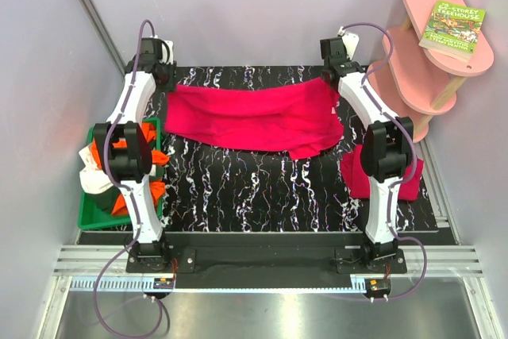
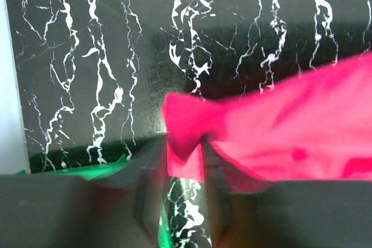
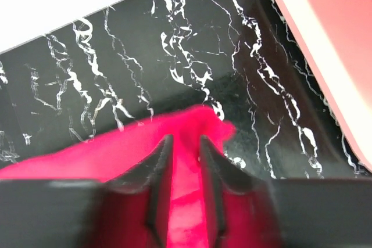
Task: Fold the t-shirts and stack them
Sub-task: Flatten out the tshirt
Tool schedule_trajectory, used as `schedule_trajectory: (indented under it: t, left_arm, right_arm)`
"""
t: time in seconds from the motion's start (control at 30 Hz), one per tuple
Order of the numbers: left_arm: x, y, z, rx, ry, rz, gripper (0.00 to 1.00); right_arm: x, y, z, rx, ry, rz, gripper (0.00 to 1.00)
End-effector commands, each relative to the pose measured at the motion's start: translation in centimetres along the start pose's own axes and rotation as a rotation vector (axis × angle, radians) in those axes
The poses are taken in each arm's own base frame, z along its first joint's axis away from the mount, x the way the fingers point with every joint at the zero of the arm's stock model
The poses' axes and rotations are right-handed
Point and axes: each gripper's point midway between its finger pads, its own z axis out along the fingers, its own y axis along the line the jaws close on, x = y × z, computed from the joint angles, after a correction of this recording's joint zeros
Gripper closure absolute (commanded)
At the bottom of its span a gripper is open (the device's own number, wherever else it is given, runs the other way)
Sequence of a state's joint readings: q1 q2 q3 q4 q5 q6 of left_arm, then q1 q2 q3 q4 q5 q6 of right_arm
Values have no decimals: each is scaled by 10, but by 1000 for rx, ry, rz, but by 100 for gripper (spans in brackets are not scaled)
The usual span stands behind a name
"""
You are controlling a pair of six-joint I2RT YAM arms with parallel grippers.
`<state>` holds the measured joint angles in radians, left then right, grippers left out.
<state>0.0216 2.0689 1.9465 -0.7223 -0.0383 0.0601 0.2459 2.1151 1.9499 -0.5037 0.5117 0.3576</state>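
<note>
Top external: crimson t-shirt (image 1: 254, 117) on black marbled table (image 1: 262, 188); left claw (image 2: 185, 149), right claw (image 3: 186, 140) slightly parted.

left fingers (image 2: 145, 187) blurred, tray (image 1: 89, 216) half hidden

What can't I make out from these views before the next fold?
- Left wrist view: motion blur on the left gripper; whether it pinches the corner of the spread crimson t-shirt is unclear.
- Top view: the left arm covers the orange and white t-shirts in the green tray; their count is unclear.
- Top view: the right arm covers part of the crimson t-shirt on the right.
</note>
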Motion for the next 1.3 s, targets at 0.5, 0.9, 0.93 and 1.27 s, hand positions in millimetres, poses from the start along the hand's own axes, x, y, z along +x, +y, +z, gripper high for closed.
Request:
schedule_trajectory:
  t: [0.5, 0.9, 0.93, 1.27]
  left_arm:
    - [13, -14, -62, 69, -74, -56, 31]
    - [54, -19, -60, 68, -4, -70, 33]
    - [56, -19, -60, 66, -1, -68, 33]
    - [63, -17, -64, 53, 2, -60, 33]
  right_arm:
    - [88, -9, -43, -115, 163, 31, 50]
    - [150, -17, -24, -80, 275, 53, 55]
    - [152, -16, -22, -80, 279, 58, 55]
    - [175, -19, -3, -38, 329, 109, 57]
